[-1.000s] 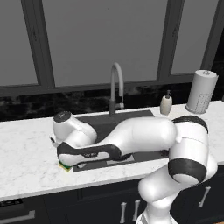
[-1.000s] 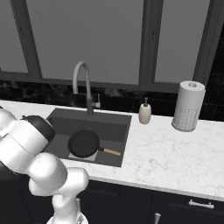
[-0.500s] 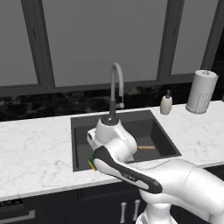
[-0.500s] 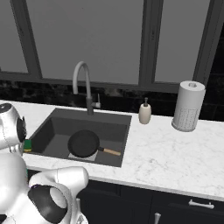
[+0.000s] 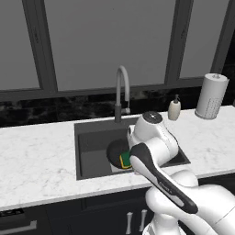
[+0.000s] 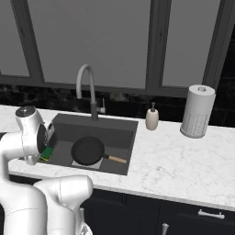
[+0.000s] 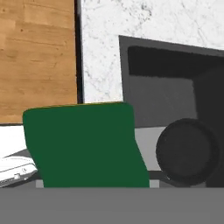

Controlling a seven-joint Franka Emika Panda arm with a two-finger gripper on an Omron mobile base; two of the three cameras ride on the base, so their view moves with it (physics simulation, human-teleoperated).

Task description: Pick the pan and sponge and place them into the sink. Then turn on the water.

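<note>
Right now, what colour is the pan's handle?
Light wooden tan, on the black pan lying in the sink. The handle shows best in the right base view.

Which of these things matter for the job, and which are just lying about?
Job: pan in the sink; sponge, carried over the sink; faucet, no water running.
Lying about: soap bottle, paper towel roll.

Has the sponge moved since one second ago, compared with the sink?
Yes. The sponge was at the counter by the sink's left edge; now the end effector carries it over the basin, near the pan.
</note>
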